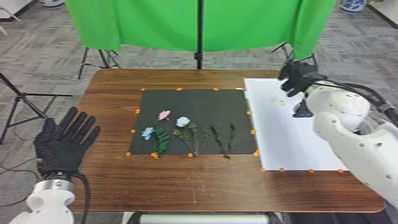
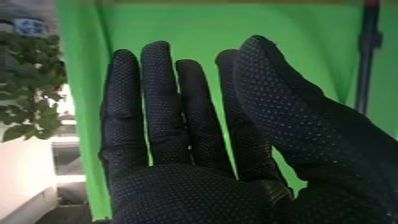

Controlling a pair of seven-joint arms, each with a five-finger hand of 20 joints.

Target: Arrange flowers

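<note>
In the head view, you have your right hand (image 1: 300, 79) at the upper right of the frame, at the far end of the white sheet (image 1: 286, 142). In the right wrist view, your right hand (image 2: 191, 192) is wide, its fingers straight up and its thumb raised beside them, with the green cloth (image 2: 187, 22) behind. Your left hand (image 1: 62, 145) lies at the frame's left, by the table's (image 1: 169, 185) edge, its fingers straight and fanned.

Your flowers lie flat on the black mat (image 1: 195, 98) near the middle of the frame. The blue flower (image 1: 147, 133) is leftmost, the pink flower (image 1: 164, 115) sits above and to its right, and the pale flower (image 1: 183, 121) is just right of the pink one. Green stems (image 1: 216, 137) lie toward the mat's right. Orange markers (image 1: 253, 132) dot the mat's edges. You see a small dark shape (image 1: 303, 110) below your right hand; you cannot tell what it is.
</note>
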